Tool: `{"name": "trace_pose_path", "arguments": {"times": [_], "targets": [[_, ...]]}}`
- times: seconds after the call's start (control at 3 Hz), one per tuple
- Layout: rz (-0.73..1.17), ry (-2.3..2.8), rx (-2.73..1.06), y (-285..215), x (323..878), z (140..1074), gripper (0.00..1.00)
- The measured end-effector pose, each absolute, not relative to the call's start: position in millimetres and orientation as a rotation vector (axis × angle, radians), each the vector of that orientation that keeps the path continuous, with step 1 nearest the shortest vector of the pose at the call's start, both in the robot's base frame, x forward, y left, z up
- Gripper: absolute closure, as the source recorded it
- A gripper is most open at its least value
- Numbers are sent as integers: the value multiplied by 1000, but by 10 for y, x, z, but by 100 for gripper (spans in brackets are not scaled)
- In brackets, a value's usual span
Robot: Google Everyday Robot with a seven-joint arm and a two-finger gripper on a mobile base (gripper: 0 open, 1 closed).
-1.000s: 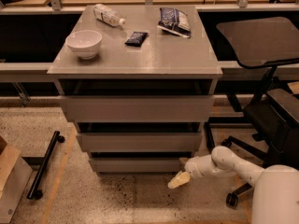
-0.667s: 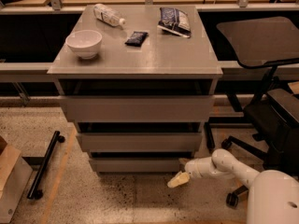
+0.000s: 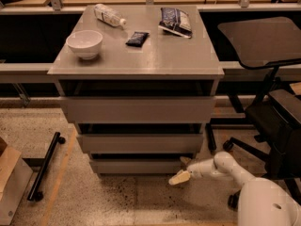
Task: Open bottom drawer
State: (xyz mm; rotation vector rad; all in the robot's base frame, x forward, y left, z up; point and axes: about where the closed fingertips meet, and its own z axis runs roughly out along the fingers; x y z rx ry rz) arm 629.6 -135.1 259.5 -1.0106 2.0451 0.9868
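The bottom drawer is the lowest of three grey handleless fronts in the grey cabinet. It sits slightly proud of the carcass with a dark gap above it. My gripper is at the drawer's right end, low near the floor, reaching in from the right on a white arm. One cream fingertip shows in front of the drawer front; another shows near the drawer's top right corner. The middle drawer and the tall top drawer are above.
On the cabinet top are a white bowl, a plastic bottle, a small dark packet and a chip bag. A black office chair stands right. A black bar and cardboard lie left on the floor.
The gripper stays at the drawer's right end, but the arm has shifted left. The drawers look the same.
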Motion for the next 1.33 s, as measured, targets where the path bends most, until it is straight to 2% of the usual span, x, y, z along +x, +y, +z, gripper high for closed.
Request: {"name": "trace_pose_path", "arguments": {"times": [0.67,1.0,1.33], "targets": [[1020,2014,-1012,-1208,6568,2451,0],[1051,2031,-1007,-1140,6605,2282,18],[1052,2032,-1007,-1138,6606,2325,41]]}}
